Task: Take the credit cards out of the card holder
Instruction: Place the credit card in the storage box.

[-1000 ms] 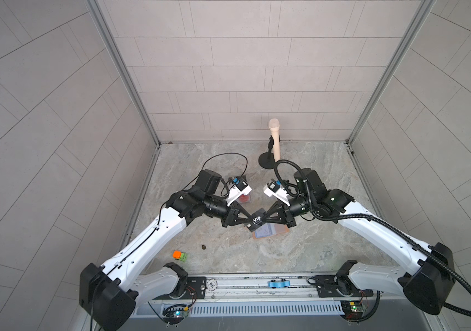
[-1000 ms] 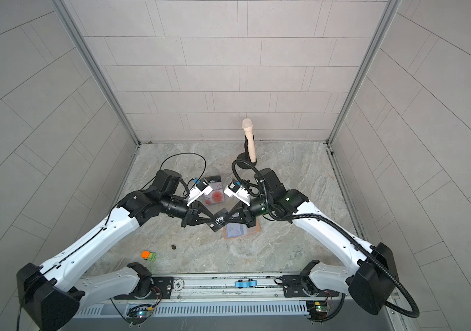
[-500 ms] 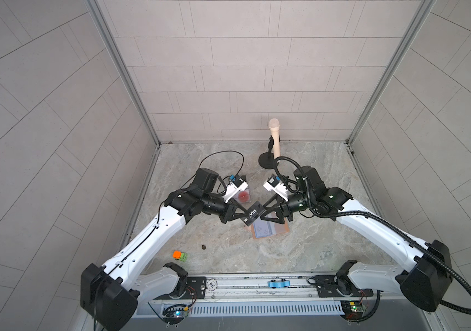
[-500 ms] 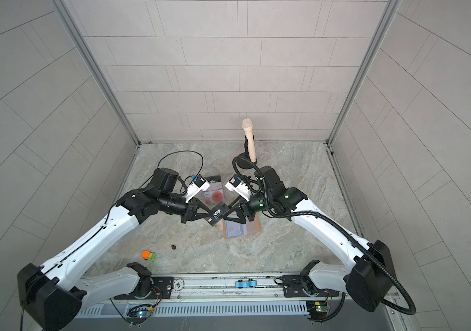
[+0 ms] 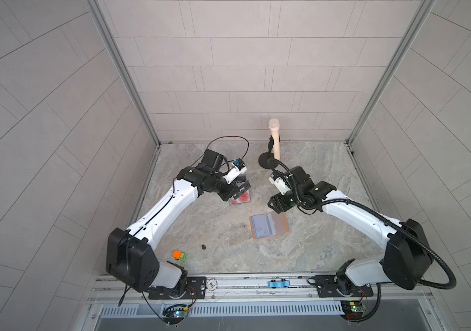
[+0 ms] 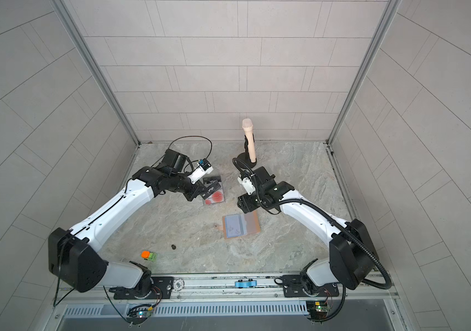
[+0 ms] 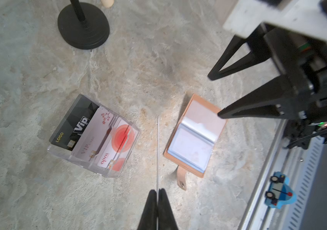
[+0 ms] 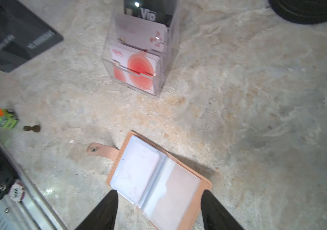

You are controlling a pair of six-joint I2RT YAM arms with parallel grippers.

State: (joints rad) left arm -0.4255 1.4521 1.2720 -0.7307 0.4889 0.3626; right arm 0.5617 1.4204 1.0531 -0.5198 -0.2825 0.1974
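My left gripper (image 7: 157,191) is shut on a dark grey "Vip" credit card (image 5: 243,188), which shows edge-on as a thin line (image 7: 157,151) in the left wrist view. It holds the card just above the clear box (image 5: 240,197). The tan-pink card holder (image 5: 268,225) lies open on the table, snap tab out, its sleeves (image 8: 136,171) up with a pale card showing faintly in one. Over the holder's far edge my right gripper (image 8: 158,193) stands open and empty. The box (image 7: 99,135) holds another Vip card, a pale pink card and a white card with red circles.
A microphone on a black round stand (image 5: 273,143) rises at the back. An orange-and-green toy (image 5: 179,255) and a small dark bit (image 5: 203,246) lie at the front left. A blue toy car (image 7: 279,190) sits on the front rail.
Both grippers held the Vip card over the holder a second ago. The right gripper has opened and drawn back to the right. The left has carried the card back-left over the clear box.
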